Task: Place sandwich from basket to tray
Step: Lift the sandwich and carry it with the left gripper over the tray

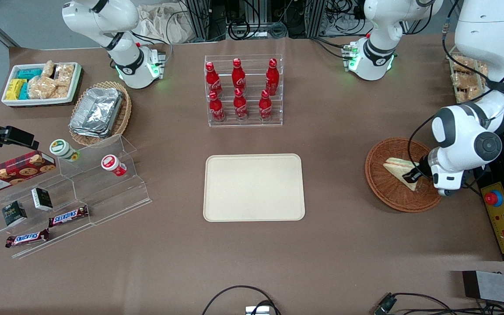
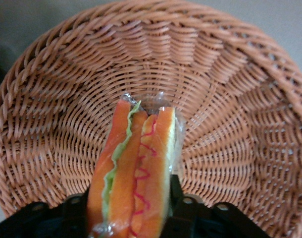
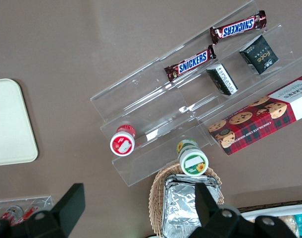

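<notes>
The gripper [image 1: 414, 174] sits low inside the basket [image 1: 379, 186], at the right of the front view, with its fingers set on either side of the sandwich [image 1: 398, 168]. In the wrist view the sandwich [image 2: 133, 171] stands on edge between the two black fingers [image 2: 178, 196], its cut face of orange and green filling turned toward the camera. The fingers appear closed against the wrapped bread on both sides; I judge this a grip on the sandwich, taken across the thickness of the wedge, so that the flat bread faces bear the pressure.

The sandwich is inside the basket; whether its lower edge touches the wicker [image 2: 230, 99] cannot be told. Nothing else shows in the basket.

The tray [image 1: 253, 187] lies at the centre of the front view, well apart from the basket, and carries nothing. The transfer is therefore not yet made: the lift and carry toward the tray remain, by my judgement.

Other containers noted:
- The clear rack [image 1: 244, 92] above the tray in the front view holds six red bottles.
- The tan wicker basket [image 1: 123, 113] at upper left holds foil containers.
- The white bin [image 1: 42, 101] beside it holds packaged snacks.
</notes>
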Robot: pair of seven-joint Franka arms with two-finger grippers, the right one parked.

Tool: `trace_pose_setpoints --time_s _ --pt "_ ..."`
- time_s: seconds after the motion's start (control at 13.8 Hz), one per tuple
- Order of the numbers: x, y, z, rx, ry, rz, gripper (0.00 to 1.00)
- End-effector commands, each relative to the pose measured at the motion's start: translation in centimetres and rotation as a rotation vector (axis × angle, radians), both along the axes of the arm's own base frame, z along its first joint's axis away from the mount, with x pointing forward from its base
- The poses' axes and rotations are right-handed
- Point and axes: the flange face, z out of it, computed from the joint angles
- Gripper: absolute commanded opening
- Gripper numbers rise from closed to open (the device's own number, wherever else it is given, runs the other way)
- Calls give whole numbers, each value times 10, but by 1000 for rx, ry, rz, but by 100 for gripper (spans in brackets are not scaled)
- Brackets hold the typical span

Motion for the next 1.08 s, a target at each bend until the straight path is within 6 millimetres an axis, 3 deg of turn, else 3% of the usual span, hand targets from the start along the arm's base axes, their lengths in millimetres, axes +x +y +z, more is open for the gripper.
trace_pose_setpoints --time_s 0.0,0.22,0.29,0.51,0.65,0.8,0.87,1.01 --pt "12 -6 11 -1 -18 19 0" --pt "28 -10 48 -5 75 -15 0" --pt "36 -14 69 -11 117 -38 0" --pt "66 -56 153 -34 135 -133 0" --pt "73 -100 195 -44 123 -224 0" --pt "76 -165 233 -30 57 -342 0" --pt "76 -193 241 -26 33 -399 0" --pt "76 -256 227 -60 25 -515 0"
